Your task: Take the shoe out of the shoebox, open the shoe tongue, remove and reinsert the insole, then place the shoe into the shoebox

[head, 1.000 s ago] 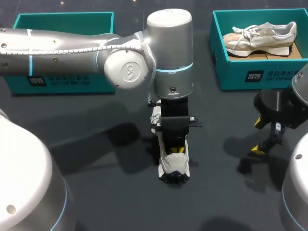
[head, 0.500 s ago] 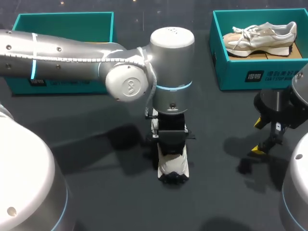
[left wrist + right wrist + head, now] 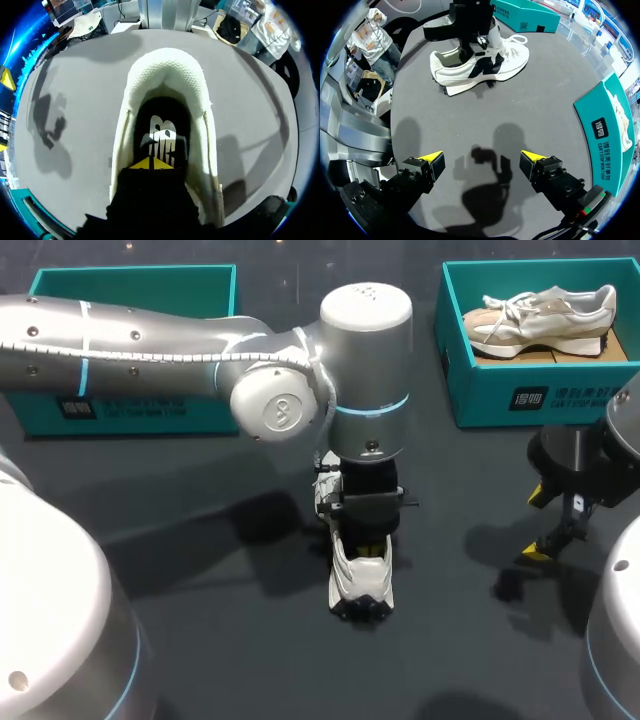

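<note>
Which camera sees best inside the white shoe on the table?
The left wrist view: it looks straight into the shoe, showing its dark insole. The head view shows mainly its heel; the right wrist view, its side.

shoe (image 3: 167, 80) collar knit mesh; table (image 3: 230, 640) matt.

White shoe (image 3: 361, 582) upright mid-table — teal shoebox (image 3: 130, 278) well apart.

Lit brightly and evenly from overhead, with soft highlights on the glossy silver left arm (image 3: 150, 335), a diffuse shadow on the dark grey matte table (image 3: 200, 640) beside the left gripper (image 3: 370, 550), a darker one just ahead of the right gripper (image 3: 482, 161), and the inside of the white mesh sneaker (image 3: 167, 75) dim.
</note>
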Action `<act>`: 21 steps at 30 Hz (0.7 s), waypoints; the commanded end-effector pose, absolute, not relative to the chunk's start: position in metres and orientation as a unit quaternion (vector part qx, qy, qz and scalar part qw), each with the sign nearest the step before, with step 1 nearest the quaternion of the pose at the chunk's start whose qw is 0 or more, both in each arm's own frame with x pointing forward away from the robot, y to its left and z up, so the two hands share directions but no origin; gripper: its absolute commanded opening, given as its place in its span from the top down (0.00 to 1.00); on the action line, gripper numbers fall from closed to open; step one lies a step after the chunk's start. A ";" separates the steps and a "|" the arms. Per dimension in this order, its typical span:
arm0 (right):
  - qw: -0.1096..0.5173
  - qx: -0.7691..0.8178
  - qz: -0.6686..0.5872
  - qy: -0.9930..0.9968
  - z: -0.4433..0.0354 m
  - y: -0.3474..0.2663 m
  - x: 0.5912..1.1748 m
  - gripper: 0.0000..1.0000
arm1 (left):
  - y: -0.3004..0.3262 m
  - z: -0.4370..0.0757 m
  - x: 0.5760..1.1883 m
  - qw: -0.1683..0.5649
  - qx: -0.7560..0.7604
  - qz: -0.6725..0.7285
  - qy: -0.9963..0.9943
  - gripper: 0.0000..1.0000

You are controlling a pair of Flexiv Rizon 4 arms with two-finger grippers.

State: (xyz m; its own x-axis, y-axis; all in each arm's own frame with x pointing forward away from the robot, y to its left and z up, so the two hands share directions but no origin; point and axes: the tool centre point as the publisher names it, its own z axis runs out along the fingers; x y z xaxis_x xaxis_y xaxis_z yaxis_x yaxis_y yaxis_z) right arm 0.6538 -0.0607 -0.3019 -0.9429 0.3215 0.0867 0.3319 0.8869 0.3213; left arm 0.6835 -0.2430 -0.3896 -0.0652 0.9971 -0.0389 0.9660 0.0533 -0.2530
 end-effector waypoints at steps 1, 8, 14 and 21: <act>0.014 -0.168 -0.168 -0.971 -0.302 -0.061 0.651 0.00 | -0.231 -0.369 0.671 0.058 -0.686 0.117 -0.716 1.00; 0.014 -0.168 -0.168 -0.971 -0.302 -0.061 0.651 0.00 | -0.240 -0.374 0.646 0.068 -0.705 0.122 -0.695 1.00; 0.014 -0.168 -0.168 -0.971 -0.302 -0.061 0.651 0.00 | -0.243 -0.403 0.637 0.088 -0.701 0.104 -0.700 1.00; 0.014 -0.168 -0.168 -0.971 -0.302 -0.061 0.651 0.00 | -0.239 -0.416 0.644 0.088 -0.686 0.087 -0.717 1.00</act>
State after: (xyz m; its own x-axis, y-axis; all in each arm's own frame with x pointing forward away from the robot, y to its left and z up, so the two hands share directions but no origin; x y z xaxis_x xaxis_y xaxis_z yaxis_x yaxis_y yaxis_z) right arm 0.6538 -0.0608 -0.3019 -0.9430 0.3214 0.0867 0.3318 0.8869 0.3213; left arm 0.6403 -0.2336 -0.4022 -0.0408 0.9992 0.0021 0.9673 0.0400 -0.2503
